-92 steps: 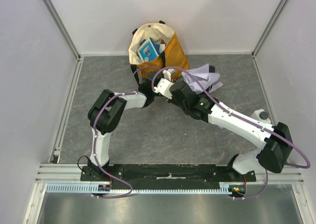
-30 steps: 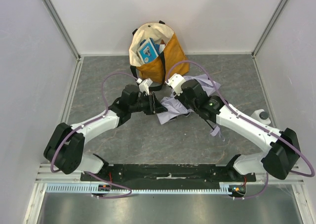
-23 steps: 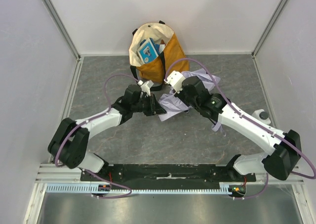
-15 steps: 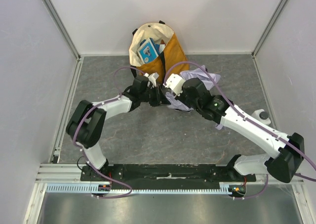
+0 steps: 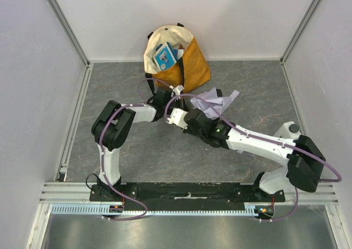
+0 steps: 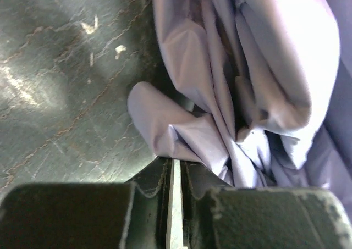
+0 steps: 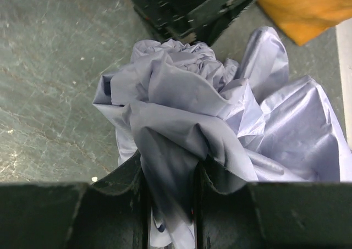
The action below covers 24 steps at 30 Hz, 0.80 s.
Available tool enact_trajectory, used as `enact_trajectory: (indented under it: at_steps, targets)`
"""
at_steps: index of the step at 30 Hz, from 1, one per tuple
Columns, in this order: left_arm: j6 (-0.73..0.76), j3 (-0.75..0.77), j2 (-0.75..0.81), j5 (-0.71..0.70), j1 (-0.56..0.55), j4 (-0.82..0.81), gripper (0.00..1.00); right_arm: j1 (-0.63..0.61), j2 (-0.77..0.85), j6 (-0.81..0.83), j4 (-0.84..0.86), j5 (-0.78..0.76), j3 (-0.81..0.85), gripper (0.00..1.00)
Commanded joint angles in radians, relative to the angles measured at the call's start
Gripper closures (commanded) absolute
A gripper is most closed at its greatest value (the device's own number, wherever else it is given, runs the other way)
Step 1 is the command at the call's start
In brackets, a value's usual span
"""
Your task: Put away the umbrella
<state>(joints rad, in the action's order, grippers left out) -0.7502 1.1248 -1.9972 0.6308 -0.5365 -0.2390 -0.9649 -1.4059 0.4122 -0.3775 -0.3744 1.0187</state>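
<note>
The umbrella is a crumpled bundle of pale lavender fabric on the grey floor, just in front of and to the right of the tote bag. My right gripper is shut on a thick fold of the canopy. My left gripper has its jaws almost together, with a thin pale edge of the fabric pinched at the tips. The two grippers face each other across the bundle. Shaft and strap are hidden in the folds.
The mustard-and-cream tote bag stands open against the back wall with blue packets inside. Its orange side lies just beyond the bundle. Metal rails and white walls border the floor.
The left arm has moved down and its jaws have closed on the fabric. The umbrella bundle is still close in front of the bag, and the right wrist has dropped lower.
</note>
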Motion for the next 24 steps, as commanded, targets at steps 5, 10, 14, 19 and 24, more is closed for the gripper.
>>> enact_trajectory:
  at_steps: [5,10,14,19,24]
  targets:
    - [0.075,0.006,-0.032,0.0,0.006,-0.003,0.88,-0.093,-0.113,-0.056,0.117,0.037,-0.08,1.0]
    - [0.11,-0.002,-0.026,-0.017,0.027,0.03,0.88,-0.103,-0.179,-0.066,0.074,0.178,-0.094,1.0]
    - [0.132,0.003,0.0,-0.075,0.055,0.13,0.87,-0.101,-0.272,-0.076,0.034,0.316,-0.077,1.0]
    - [0.098,-0.054,0.08,-0.1,0.11,0.162,0.82,-0.103,-0.39,-0.144,0.025,0.384,-0.031,1.0]
    - [0.104,-0.063,0.162,-0.082,0.133,0.21,0.79,-0.074,-0.41,-0.182,0.017,0.48,0.007,1.0]
